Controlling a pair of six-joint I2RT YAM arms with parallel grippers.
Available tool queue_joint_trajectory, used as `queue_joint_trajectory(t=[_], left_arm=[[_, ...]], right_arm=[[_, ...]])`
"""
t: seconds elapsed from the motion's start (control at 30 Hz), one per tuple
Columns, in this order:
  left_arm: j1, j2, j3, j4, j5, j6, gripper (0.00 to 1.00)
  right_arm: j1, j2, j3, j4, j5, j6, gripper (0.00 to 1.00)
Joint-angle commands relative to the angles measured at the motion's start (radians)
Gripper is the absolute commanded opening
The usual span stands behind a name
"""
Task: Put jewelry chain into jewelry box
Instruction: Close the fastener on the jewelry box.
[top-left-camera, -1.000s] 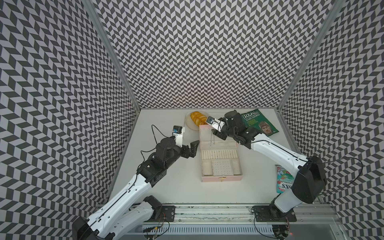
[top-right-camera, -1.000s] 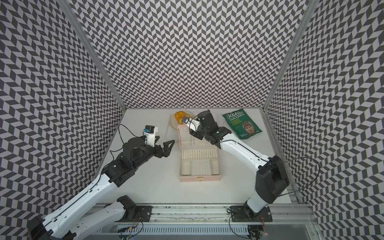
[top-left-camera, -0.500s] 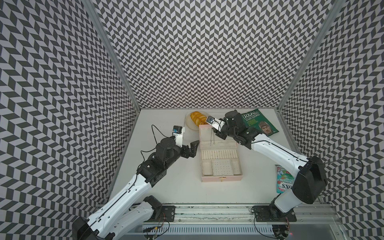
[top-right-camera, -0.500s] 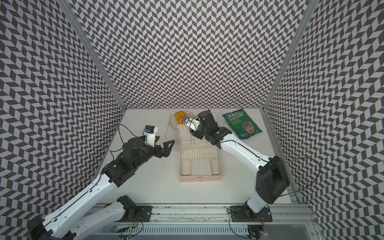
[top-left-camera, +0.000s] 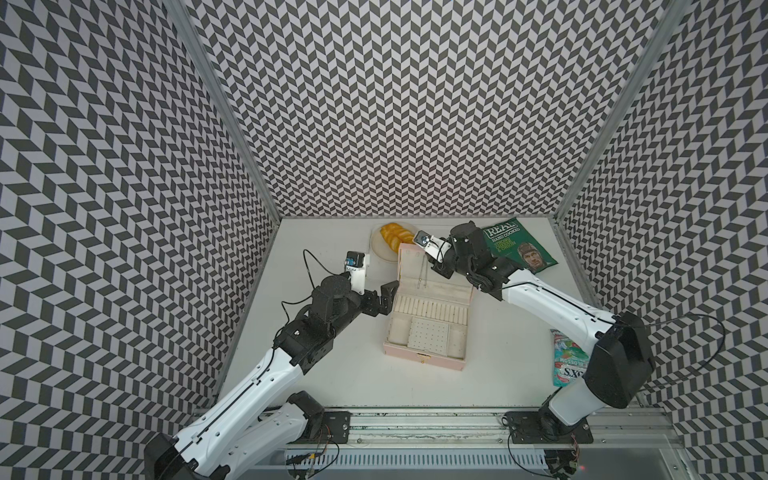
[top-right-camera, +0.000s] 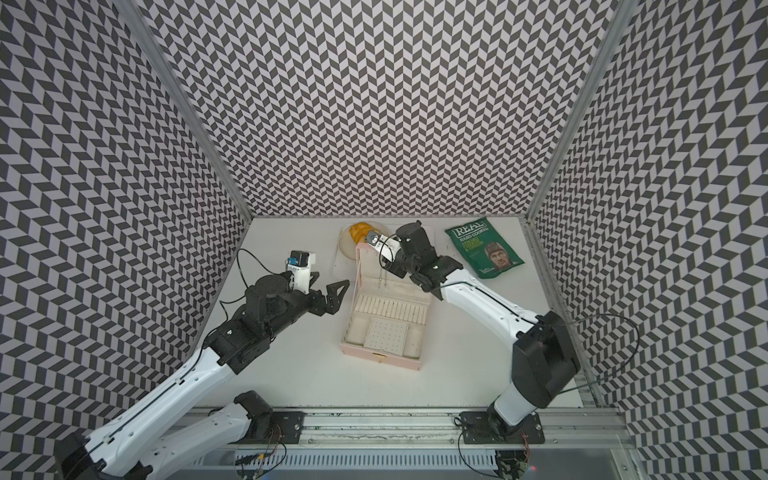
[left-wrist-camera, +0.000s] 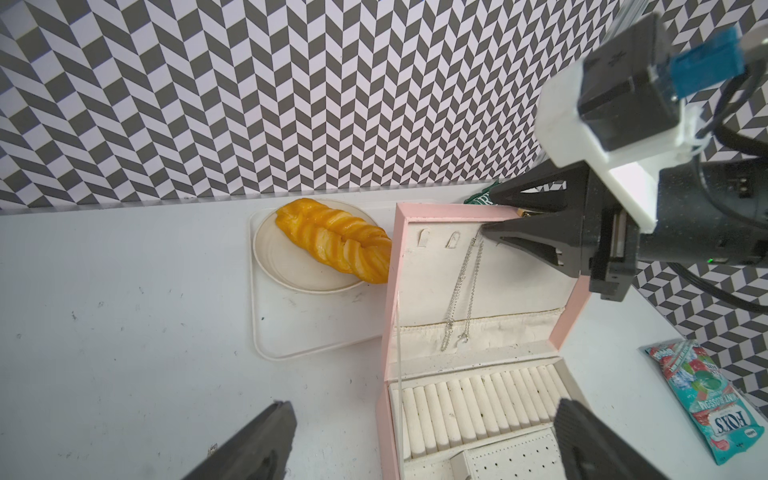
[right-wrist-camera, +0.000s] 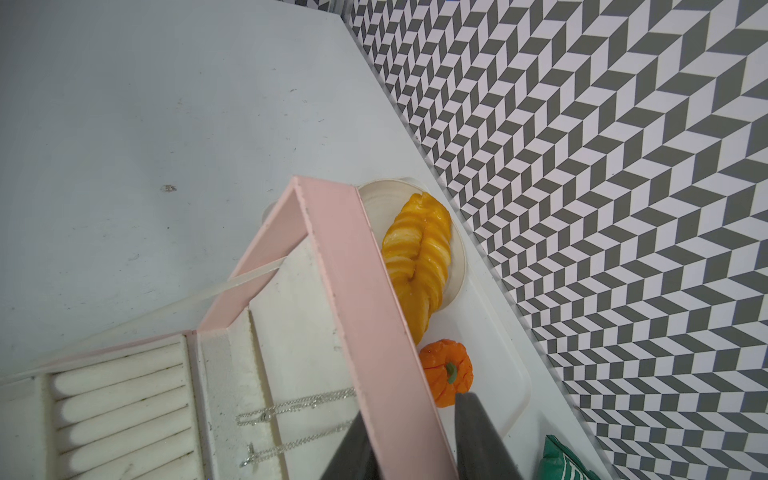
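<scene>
Right hand (left-wrist-camera: 488, 212) straddles jewelry box (left-wrist-camera: 392, 291) lid, cannot tell if clenched; jewelry chain (left-wrist-camera: 458, 286) hangs just below.

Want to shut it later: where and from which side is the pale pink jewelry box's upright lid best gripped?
Likely the jewelry box lid's top rim, from above, one finger each side: the thin panel stands upright, hinged at its base. Stay clear of the thin silver chain hanging on its inner face. The right tool straddles that rim.

Left claw (left-wrist-camera: 424, 402) spread wide, right claw (left-wrist-camera: 488, 212) narrowly parted.
</scene>
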Motion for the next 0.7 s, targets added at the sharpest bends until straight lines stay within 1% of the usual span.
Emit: queue_joint_trajectory(t=[0.0, 0.17, 0.3, 0.4, 0.47, 0.6, 0.63, 0.67], left_arm=[[0.006, -0.012, -0.004, 0.016, -0.003, 0.011, 1.00], [0.006, -0.008, -0.003, 0.018, 0.004, 0.007, 1.00], [0.006, 0.001, -0.003, 0.022, 0.006, -0.001, 1.00], [0.006, 0.017, 0.000, 0.027, 0.014, -0.013, 0.99], [0.006, 0.035, 0.003, 0.030, 0.021, -0.027, 0.96], [0.005, 0.085, 0.011, 0.043, 0.045, -0.061, 0.88], [0.005, 0.103, 0.013, 0.050, 0.057, -0.068, 0.85], [0.002, 0.121, 0.014, 0.056, 0.069, -0.076, 0.83]], right_arm=[[0.010, -0.017, -0.030, -0.002, 0.006, 0.034, 0.35], [0.012, -0.058, -0.021, -0.013, 0.010, 0.061, 0.49], [0.014, -0.120, -0.032, -0.014, 0.010, 0.113, 0.61], [0.015, -0.189, -0.075, 0.012, 0.023, 0.183, 0.66], [0.014, -0.251, -0.123, 0.037, 0.028, 0.236, 0.69], [0.014, -0.398, -0.263, 0.109, 0.023, 0.352, 0.78], [0.014, -0.434, -0.303, 0.126, 0.021, 0.379, 0.85], [0.014, -0.471, -0.339, 0.145, 0.021, 0.408, 0.94]])
